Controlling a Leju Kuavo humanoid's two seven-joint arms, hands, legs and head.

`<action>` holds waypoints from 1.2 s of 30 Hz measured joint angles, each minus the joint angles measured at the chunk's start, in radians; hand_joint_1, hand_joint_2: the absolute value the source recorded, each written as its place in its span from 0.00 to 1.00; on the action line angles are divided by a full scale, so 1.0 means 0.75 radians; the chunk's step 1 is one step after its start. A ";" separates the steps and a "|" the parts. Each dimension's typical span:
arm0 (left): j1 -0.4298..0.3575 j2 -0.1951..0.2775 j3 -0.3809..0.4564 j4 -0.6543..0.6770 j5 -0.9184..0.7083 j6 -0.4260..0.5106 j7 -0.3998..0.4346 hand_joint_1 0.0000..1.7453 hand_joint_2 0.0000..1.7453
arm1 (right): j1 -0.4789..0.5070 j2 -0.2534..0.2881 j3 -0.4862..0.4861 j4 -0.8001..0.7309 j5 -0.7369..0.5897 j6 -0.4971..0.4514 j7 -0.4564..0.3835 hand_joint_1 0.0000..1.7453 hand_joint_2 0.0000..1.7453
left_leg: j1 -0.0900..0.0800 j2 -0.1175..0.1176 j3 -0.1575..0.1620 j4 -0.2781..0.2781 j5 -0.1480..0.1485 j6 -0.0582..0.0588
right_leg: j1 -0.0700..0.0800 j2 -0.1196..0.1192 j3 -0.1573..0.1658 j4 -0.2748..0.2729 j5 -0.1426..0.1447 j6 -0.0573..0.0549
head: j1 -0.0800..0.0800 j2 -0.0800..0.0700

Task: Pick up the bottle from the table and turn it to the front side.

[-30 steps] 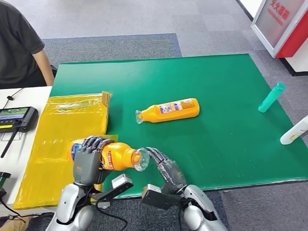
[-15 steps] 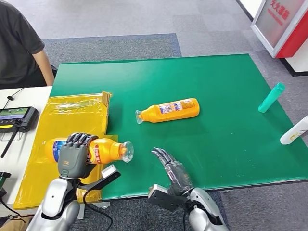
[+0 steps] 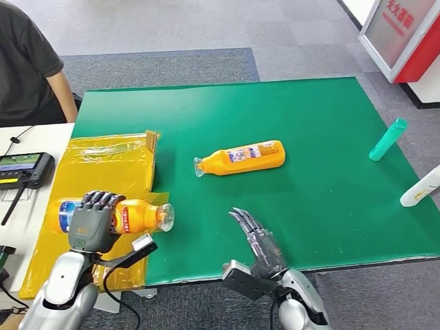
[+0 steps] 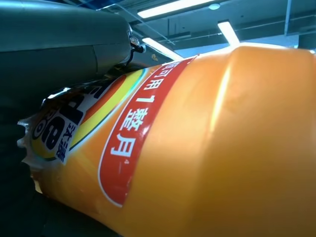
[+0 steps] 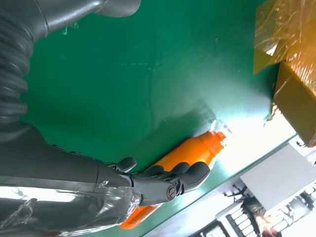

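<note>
- Over the desk's (image 3: 311,206) near-left edge, your left hand (image 3: 93,221) grips the bottle (image 3: 137,216) round its middle; it's lifted, above the yellow bag (image 3: 104,172).
- Long axis runs side to side, cap twd the right hand (image 3: 259,240).
- Right hand: empty, fingers apart, well apart from cap.
- Judgement: turning is the left wrist's job; label partly up.
- Second orange bottle (image 3: 241,157) lies mid-desk.

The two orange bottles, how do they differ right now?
The held bottle is gripped by the left hand over the yellow bag, cap pointing right; the lying bottle rests untouched mid-table, cap pointing left. Both are orange, labelled and lie horizontal.
</note>
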 joint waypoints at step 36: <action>-0.235 -0.025 0.062 0.315 0.083 -0.105 -0.056 0.99 1.00 | 0.079 -0.040 -0.129 -0.072 -0.068 0.009 -0.025 0.00 1.00 | 0.000 0.000 0.000 0.000 0.000 0.000 | 0.000 0.000 0.000 0.000 0.001 0.001 | 0.000 0.000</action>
